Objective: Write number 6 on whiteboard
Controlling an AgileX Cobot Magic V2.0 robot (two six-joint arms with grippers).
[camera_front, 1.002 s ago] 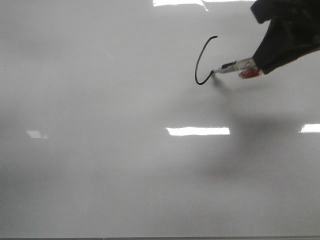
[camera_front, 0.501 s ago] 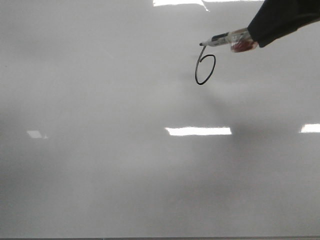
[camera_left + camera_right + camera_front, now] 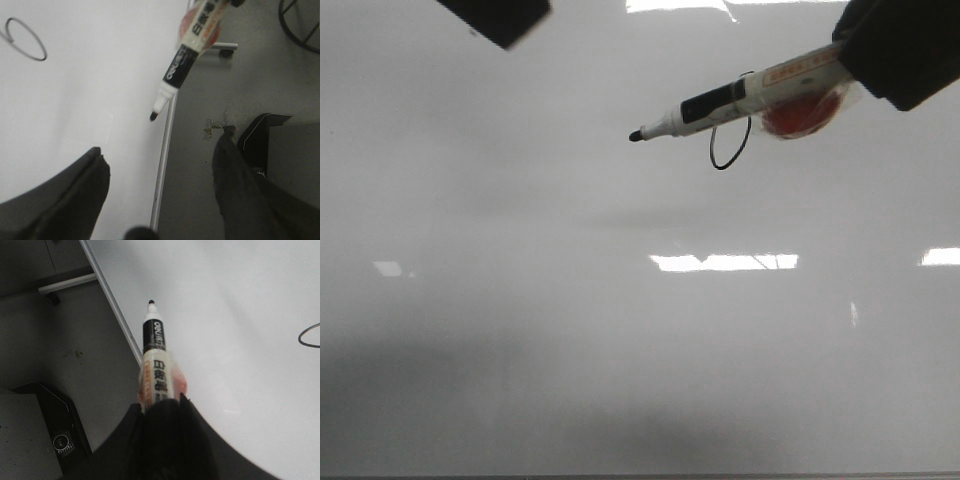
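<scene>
The glossy grey-white whiteboard (image 3: 570, 330) fills the front view. A thin black number 6 (image 3: 731, 148) is drawn at its upper right, its top stroke partly hidden behind the marker (image 3: 720, 102). The loop also shows in the left wrist view (image 3: 27, 46) and at the edge of the right wrist view (image 3: 307, 337). My right gripper (image 3: 161, 402) is shut on the white marker (image 3: 155, 365) with the black tip lifted off the board and pointing left. My left gripper (image 3: 160, 165) is open and empty; one finger (image 3: 498, 15) shows at the top left of the front view.
The board's metal edge (image 3: 165, 150) runs beside grey floor. A dark box (image 3: 55, 430) and a stand with casters (image 3: 225, 49) are on the floor past the edge. Bright glare patches (image 3: 723, 262) lie on the board.
The 6's loop was closed, then the marker lifted off the board and came nearer the camera, tip swinging left. The left gripper's finger has entered at the top left.
</scene>
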